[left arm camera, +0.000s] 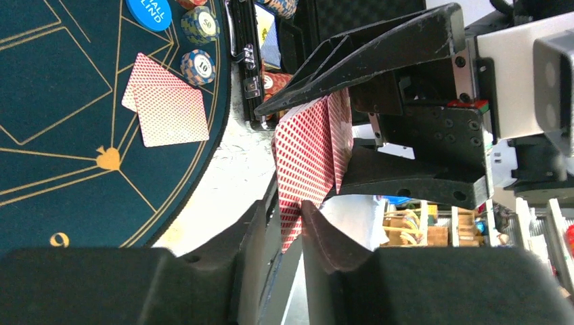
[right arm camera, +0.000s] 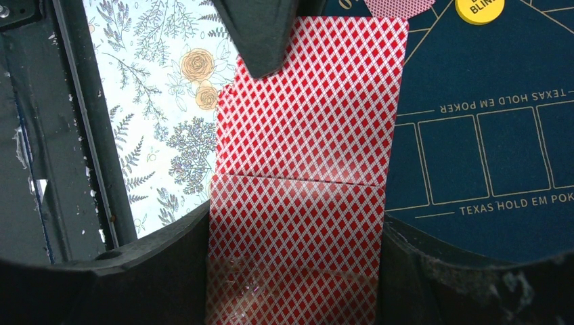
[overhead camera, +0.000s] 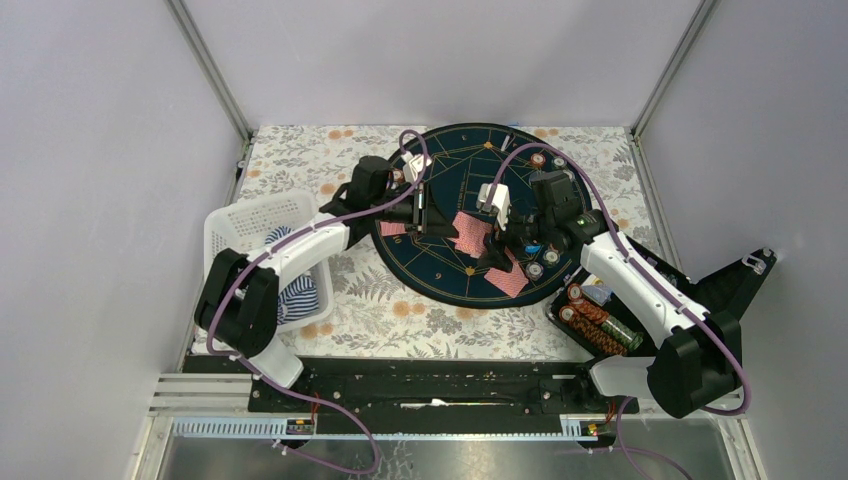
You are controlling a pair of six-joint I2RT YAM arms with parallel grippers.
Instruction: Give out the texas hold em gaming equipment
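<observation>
My right gripper point(right arm camera: 294, 220) is shut across the width of a deck of red-backed playing cards point(right arm camera: 298, 271) above the round dark blue mat point(overhead camera: 450, 170). The top card point(right arm camera: 318, 101) sticks out beyond the deck. My left gripper point(left arm camera: 288, 203) faces it, nearly shut, with that card's corner point(left arm camera: 292, 223) between its fingers. One left finger point(right arm camera: 264, 30) lies over the card's far corner. Two dealt cards point(left arm camera: 169, 108) lie on the mat beside chip stacks point(left arm camera: 198, 66) and a blue disc point(left arm camera: 149, 12). A yellow disc point(right arm camera: 478, 8) also sits on the mat. More cards point(overhead camera: 507, 280) lie near the mat's left edge.
An open black case point(overhead camera: 655, 270) holding rows of chips point(overhead camera: 600, 320) stands at the right. A white basket point(overhead camera: 255, 215) holding a striped cloth point(overhead camera: 295, 295) stands at the left. Both sit on the floral table cover point(overhead camera: 400, 310). More chip stacks point(overhead camera: 538, 160) ring the mat.
</observation>
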